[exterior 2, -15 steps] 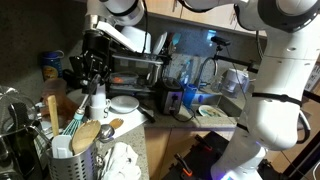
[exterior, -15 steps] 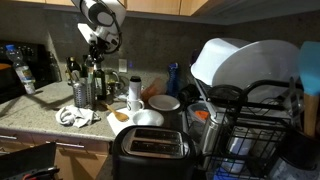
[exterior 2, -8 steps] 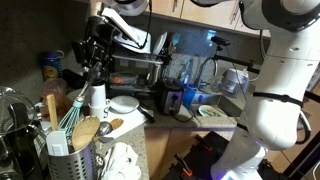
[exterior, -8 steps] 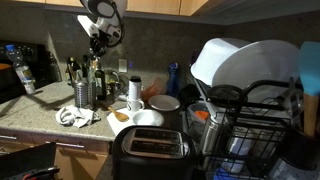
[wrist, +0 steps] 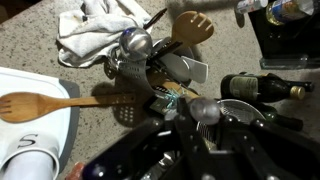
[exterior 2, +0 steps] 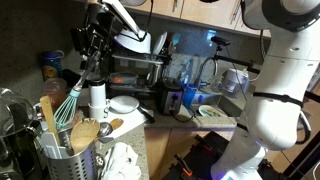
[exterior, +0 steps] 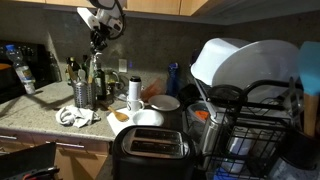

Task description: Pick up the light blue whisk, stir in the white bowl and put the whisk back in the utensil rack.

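My gripper point(exterior: 98, 38) point(exterior 2: 88, 47) point(wrist: 204, 118) hangs high over the counter, shut on the top end of the light blue whisk's handle. The whisk point(exterior 2: 64, 103) dangles at a slant, its pale blue looped head level with the tops of the other utensils in the utensil rack point(exterior 2: 62, 165) point(exterior: 83, 94). In the wrist view the whisk's head point(wrist: 171, 96) shows right over the mesh rack point(wrist: 150, 72). The white bowl point(exterior: 155, 118) point(exterior 2: 125, 104) sits on the counter beside the rack, apart from the whisk.
Wooden spoons point(exterior 2: 50, 112) and other tools stand in the rack. A crumpled cloth point(wrist: 95, 28) lies next to it. A wooden spoon point(wrist: 40, 105) rests on a white cutting board point(exterior: 147, 118). Dark bottles point(wrist: 262, 88), a toaster point(exterior: 150, 150) and a large dish rack point(exterior: 255, 115) crowd the counter.
The gripper has risen, drawing the whisk up so its head now sits at the rack's top instead of down among the utensils.
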{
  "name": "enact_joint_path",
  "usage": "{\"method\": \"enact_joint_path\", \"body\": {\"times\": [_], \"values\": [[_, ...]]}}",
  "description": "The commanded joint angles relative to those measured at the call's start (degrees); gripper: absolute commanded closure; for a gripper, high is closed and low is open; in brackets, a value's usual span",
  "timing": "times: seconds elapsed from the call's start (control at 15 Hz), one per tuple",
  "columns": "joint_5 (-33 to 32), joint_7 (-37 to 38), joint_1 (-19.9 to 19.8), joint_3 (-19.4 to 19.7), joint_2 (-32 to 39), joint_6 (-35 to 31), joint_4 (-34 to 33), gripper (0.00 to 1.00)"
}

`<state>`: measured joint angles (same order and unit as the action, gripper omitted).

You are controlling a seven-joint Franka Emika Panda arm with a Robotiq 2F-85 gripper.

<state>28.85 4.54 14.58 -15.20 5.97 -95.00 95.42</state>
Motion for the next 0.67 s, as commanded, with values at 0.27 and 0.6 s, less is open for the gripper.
{"method": "enact_joint_path", "body": {"times": [0.27, 0.6], "values": [[-2.4, 1.5, -0.1, 0.5, -0.6, 4.4, -3.1, 0.9], [-9.1, 5.4, -0.2, 1.4, -0.5, 8.9, -3.8, 0.9]]}}
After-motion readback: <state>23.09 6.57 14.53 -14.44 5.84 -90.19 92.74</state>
